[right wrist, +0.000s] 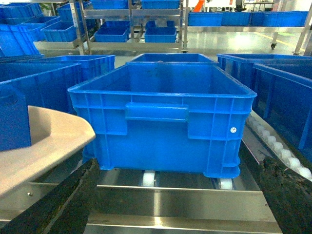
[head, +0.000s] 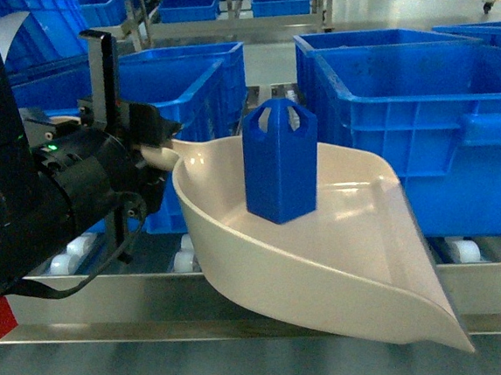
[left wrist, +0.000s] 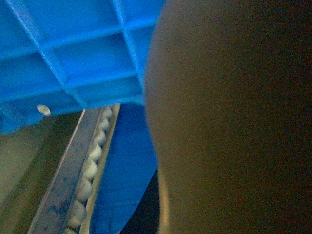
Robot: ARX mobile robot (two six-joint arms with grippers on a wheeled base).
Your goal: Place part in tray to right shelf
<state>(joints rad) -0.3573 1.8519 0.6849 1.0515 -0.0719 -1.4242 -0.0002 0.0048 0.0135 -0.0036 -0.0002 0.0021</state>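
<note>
The left gripper (head: 146,153) has its jaws clamped on the handle of the tray (head: 363,265), which juts out to the right of them over the front rail of the right shelf (head: 496,284). The part (head: 281,160) stands upright inside the tray, right of the left jaws, near the tray's back wall. The right gripper (right wrist: 178,204) has its jaws spread wide apart, facing a blue crate (right wrist: 165,122) on the shelf rollers; the tray lies to their left
</note>
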